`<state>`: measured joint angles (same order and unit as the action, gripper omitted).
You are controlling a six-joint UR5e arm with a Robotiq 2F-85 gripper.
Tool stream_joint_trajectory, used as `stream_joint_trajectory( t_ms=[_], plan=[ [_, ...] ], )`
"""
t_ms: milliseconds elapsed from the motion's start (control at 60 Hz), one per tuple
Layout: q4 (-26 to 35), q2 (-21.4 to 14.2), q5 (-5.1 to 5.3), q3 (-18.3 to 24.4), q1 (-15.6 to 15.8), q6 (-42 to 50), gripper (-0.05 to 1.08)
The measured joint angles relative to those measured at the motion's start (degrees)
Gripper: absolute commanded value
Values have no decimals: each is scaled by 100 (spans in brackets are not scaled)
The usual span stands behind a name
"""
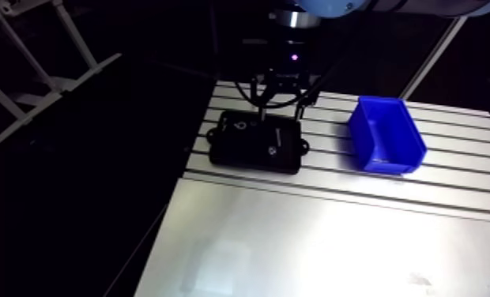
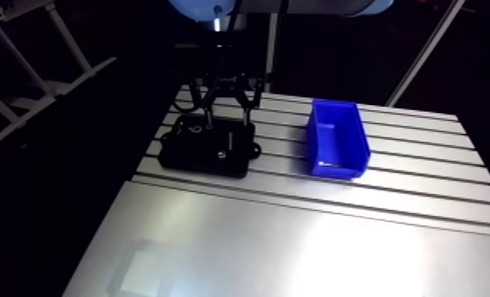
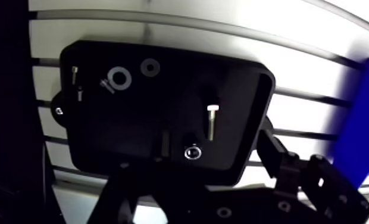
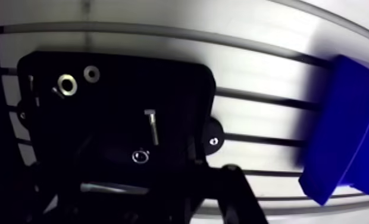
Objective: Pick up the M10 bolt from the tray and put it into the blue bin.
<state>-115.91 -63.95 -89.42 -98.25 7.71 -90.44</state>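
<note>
- Two washers (image 3: 118,77), small screws (image 3: 75,74) in far corner of black tray (image 3: 163,50).
- M10 bolt (image 3: 212,121) mid-tray, ahead of gripper (image 3: 208,161): jaws wide apart, empty.
- Blue bin (image 1: 386,134) beside tray.

One black tray (image 3: 163,101) and one blue bin (image 1: 386,134) stood on the surface (image 1: 335,237). The tray held one long silver bolt (image 3: 213,121), two flat washers, one bright (image 3: 119,77) and one dark (image 3: 150,67), one small ring (image 3: 193,153), and at least two short screws (image 3: 74,72), too small to count surely.
</note>
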Motion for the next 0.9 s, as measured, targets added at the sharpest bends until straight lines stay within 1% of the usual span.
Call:
stream_joint_trajectory(
  t_ms=[50,117,200,233,300,900],
  plan=[
    [-8,25,-2,-8,4,26,29],
    [-13,59,-5,-17,8,49,33],
    [-19,94,-7,-24,9,66,34],
    [-22,107,-7,-27,9,69,37],
    [-25,125,-10,-33,12,73,40],
    [-38,208,-26,-90,10,36,43]
  ],
)
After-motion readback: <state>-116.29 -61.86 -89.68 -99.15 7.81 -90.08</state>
